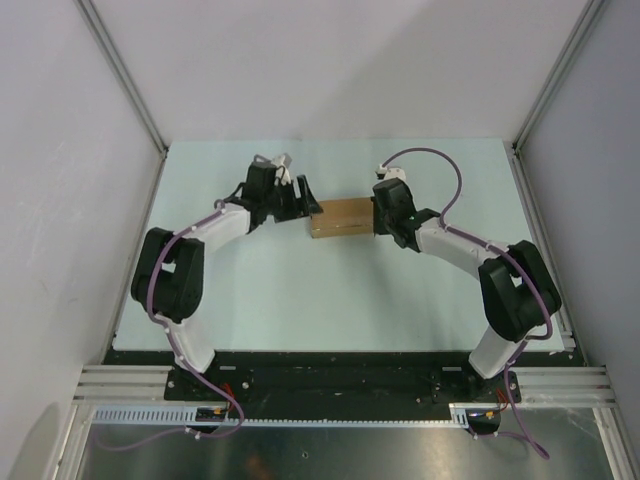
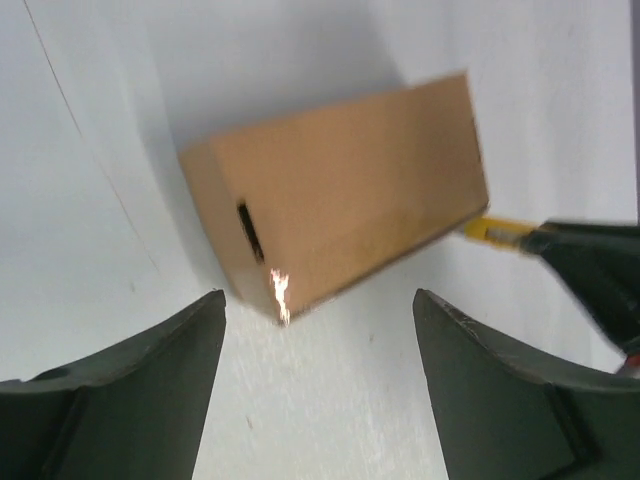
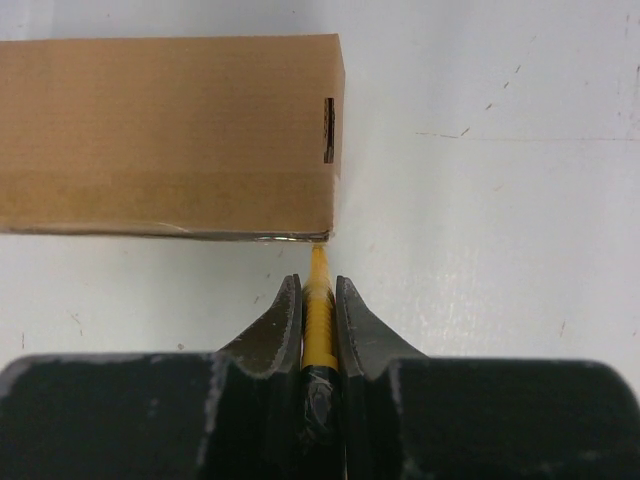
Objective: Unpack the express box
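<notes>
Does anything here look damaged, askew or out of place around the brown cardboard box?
Nothing stands out. The brown cardboard box lies flat and closed, with no tear visible. The right gripper holds a slim yellow knife at the box's lower edge; the left gripper is open nearby.

The express box [image 1: 341, 217] blocks the middle of the table [image 1: 300, 300], and both its short ends are taken — the left gripper [image 2: 318, 305] with jaws spread just off one end, the right gripper [image 3: 318, 288] clamped on a yellow utility knife [image 3: 319, 322] whose tip reaches the box's bottom corner at the other. Open surface runs along both long sides; white side walls [image 1: 50, 150] close the table's left and right.
</notes>
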`<state>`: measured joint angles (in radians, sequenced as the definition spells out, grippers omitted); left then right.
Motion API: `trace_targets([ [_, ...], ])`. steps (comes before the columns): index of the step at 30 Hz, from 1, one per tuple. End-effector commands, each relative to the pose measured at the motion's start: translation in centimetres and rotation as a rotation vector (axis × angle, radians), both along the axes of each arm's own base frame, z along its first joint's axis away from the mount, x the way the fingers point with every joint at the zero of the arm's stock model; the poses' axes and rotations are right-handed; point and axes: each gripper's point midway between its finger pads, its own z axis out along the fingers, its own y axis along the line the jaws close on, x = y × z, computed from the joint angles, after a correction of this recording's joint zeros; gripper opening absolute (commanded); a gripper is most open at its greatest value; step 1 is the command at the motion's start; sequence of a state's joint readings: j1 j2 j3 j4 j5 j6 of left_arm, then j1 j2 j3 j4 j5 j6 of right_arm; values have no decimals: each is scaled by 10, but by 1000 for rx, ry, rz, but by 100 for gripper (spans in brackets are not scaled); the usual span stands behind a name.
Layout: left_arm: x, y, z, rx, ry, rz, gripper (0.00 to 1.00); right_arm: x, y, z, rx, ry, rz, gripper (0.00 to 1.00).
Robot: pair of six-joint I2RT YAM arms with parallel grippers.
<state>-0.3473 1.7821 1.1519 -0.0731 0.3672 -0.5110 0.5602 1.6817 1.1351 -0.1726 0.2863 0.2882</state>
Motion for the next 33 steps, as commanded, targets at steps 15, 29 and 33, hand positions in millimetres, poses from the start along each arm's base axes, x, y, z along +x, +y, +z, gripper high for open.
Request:
trace_targets([
  [15, 116, -61, 3, -159, -127, -78, 88, 10, 6, 6, 98, -25, 4, 0],
  [29, -15, -48, -20, -152, -38, -302, 78, 19, 0, 5, 155, -16, -6, 0],
  [33, -50, -48, -11, -170, -32, -338, 74, 18, 10, 9, 188, -18, 26, 0],
])
